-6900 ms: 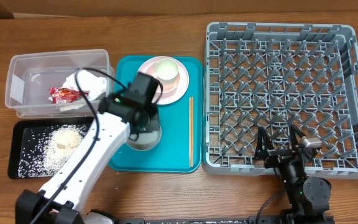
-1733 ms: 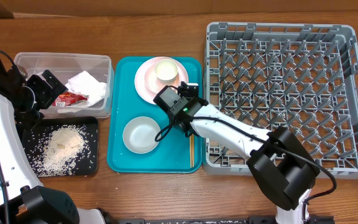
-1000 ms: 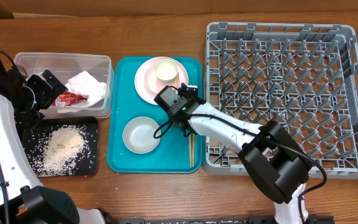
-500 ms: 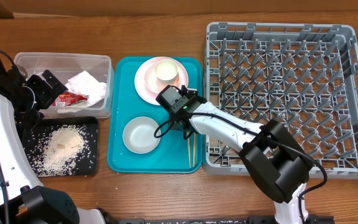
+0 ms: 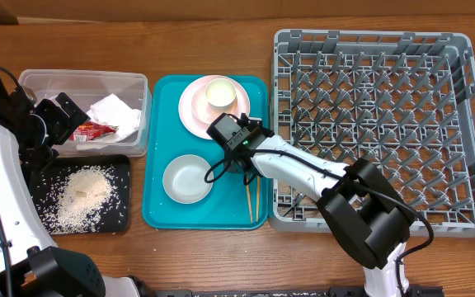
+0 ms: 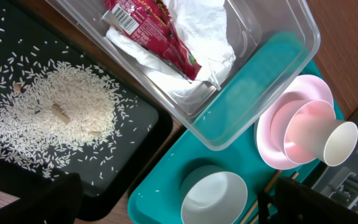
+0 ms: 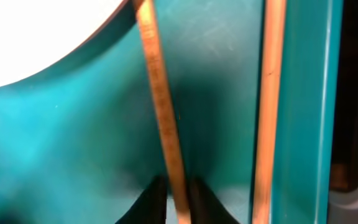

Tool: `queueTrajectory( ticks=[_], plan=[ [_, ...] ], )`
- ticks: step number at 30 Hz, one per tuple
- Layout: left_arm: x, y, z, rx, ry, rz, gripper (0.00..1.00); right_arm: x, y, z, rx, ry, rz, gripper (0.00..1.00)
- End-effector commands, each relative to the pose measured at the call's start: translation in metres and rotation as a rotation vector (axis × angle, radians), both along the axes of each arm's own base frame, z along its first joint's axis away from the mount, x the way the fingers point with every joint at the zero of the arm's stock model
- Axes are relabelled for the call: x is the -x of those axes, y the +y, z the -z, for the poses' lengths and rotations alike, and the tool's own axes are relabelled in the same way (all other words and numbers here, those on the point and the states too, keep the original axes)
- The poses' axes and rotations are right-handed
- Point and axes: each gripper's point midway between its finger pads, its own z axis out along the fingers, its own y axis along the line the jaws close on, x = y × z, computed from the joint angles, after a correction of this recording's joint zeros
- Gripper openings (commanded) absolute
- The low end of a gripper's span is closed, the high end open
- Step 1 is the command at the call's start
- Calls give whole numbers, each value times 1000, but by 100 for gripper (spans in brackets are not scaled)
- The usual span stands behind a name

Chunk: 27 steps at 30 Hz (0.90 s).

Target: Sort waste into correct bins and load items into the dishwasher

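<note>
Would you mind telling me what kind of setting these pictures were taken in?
Probably a lab tabletop mock-up of dish clearing, not a real kitchen: a grey dish rack sits on a wooden table, beside a teal tray.

Bright, even light; blurry right-wrist close-up.

Right jaws closed on one chopstick [image 7: 160, 106]; it splayed from other chopstick [image 7: 267, 106].

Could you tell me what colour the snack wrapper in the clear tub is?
The wrapper is red, clearest in the left wrist view.
</note>
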Motion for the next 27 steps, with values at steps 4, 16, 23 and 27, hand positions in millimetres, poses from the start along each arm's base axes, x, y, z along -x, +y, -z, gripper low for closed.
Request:
queueTrajectory(
  ticks=[4,16,23,27],
  plan=[
    [-3,3,-9,-14,-27,-14,100,-2,-2,6,12,5,3,4],
    [-2,4,-9,-18,-25,-15,100,-12,8,-87,-78,-59,-43,4],
    [-2,4,-9,-18,-25,-15,100,-24,-50,-197,-37,-250,-173,4],
    [-2,4,-9,-18,-25,-15,100,-37,-81,-194,11,-233,-161,4]
  ],
)
